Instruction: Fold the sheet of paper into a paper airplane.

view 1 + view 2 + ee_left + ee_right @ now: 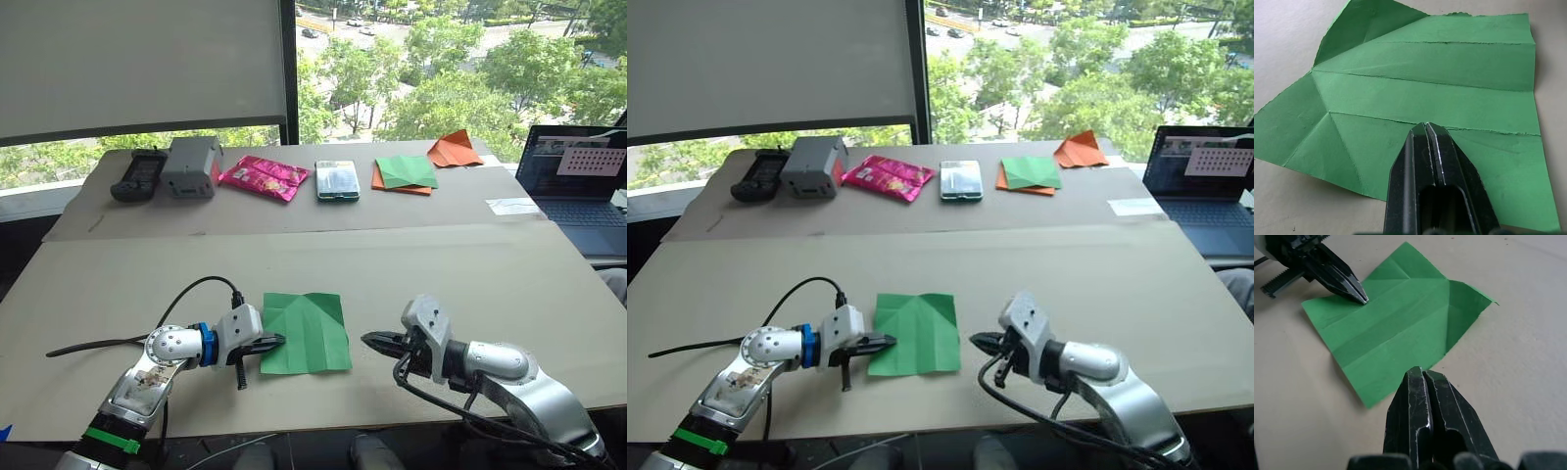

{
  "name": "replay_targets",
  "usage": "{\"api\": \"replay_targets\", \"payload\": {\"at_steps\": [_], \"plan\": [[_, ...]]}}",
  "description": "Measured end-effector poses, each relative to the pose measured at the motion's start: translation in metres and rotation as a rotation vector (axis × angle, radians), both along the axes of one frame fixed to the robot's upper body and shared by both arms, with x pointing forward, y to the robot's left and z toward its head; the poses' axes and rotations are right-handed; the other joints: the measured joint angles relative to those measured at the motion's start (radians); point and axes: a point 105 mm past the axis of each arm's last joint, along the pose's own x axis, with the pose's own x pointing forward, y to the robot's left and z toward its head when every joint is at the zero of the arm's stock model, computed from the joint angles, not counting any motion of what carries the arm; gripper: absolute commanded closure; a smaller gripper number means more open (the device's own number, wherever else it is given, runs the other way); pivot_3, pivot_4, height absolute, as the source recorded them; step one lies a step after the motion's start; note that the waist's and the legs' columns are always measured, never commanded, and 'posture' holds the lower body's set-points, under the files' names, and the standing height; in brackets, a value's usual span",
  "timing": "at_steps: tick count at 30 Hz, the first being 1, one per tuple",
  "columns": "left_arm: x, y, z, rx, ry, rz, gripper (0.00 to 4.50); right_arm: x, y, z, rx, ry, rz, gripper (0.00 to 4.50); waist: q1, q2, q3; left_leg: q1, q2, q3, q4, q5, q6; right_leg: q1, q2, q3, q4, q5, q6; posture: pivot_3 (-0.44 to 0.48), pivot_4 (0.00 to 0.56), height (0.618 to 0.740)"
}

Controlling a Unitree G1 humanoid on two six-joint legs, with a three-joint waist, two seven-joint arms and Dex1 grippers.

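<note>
The sheet of paper is bright green and lies nearly flat on the near middle of the table, marked by lengthwise creases. One far corner flap stands partly raised. My left gripper is shut, and its tip rests on top of the paper just inside the left edge. My right gripper is also shut. It hovers a short way off the paper's right edge without touching it. No folded paper airplane is in view.
Along the back of the table lie a black handset, a grey box, a pink packet, a clear case, a green-and-orange paper stack and an orange folded paper. A laptop sits at the right edge.
</note>
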Motion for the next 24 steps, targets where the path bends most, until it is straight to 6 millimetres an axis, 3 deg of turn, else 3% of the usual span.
{"api": "replay_targets", "payload": {"at_steps": [4,11,14,18,21,24], "plan": [[-0.002,0.000,-0.001,0.005,0.007,-0.007,4.50,-0.025,0.020,-0.008,0.040,0.104,0.090,4.46,-0.003,-0.003,-0.003,0.000,0.000,0.000,0.000,0.000,0.000,-0.001,0.000,0.000,0.000,0.000,0.000,0.000,0.150,0.740],[-0.006,0.000,-0.001,0.025,0.017,-0.040,4.50,-0.016,0.023,-0.026,0.015,0.086,-0.036,4.46,-0.002,-0.003,-0.004,0.000,0.000,0.000,0.000,0.000,0.000,-0.001,0.000,0.000,0.000,0.000,-0.001,0.000,0.150,0.740],[-0.006,0.001,-0.001,0.030,0.019,-0.044,4.50,0.004,0.015,-0.023,0.021,0.039,-0.105,4.46,-0.006,-0.003,-0.004,0.000,0.000,0.000,0.000,0.000,0.000,-0.001,0.000,0.000,0.000,0.000,-0.001,0.000,0.150,0.740],[-0.006,0.000,0.000,0.034,0.022,-0.056,4.50,0.044,-0.001,-0.015,-0.018,-0.066,-0.178,4.46,-0.006,-0.002,-0.005,0.000,0.000,0.000,0.001,0.000,0.000,-0.001,0.000,0.000,0.000,0.000,0.000,0.000,0.150,0.740],[-0.005,-0.002,0.000,0.033,0.023,-0.064,4.50,0.074,-0.005,-0.019,-0.069,-0.122,-0.199,4.46,-0.006,0.001,-0.006,0.000,0.000,0.000,0.000,0.000,0.000,-0.001,0.000,0.000,0.000,0.000,0.000,0.000,0.150,0.740],[-0.006,-0.003,0.000,0.028,0.023,-0.065,4.50,0.088,-0.003,-0.026,-0.113,-0.152,-0.166,4.46,-0.002,0.004,-0.007,-0.001,0.000,0.000,0.000,0.000,0.001,0.000,0.000,0.000,0.000,-0.001,0.000,0.000,0.150,0.740]]}}
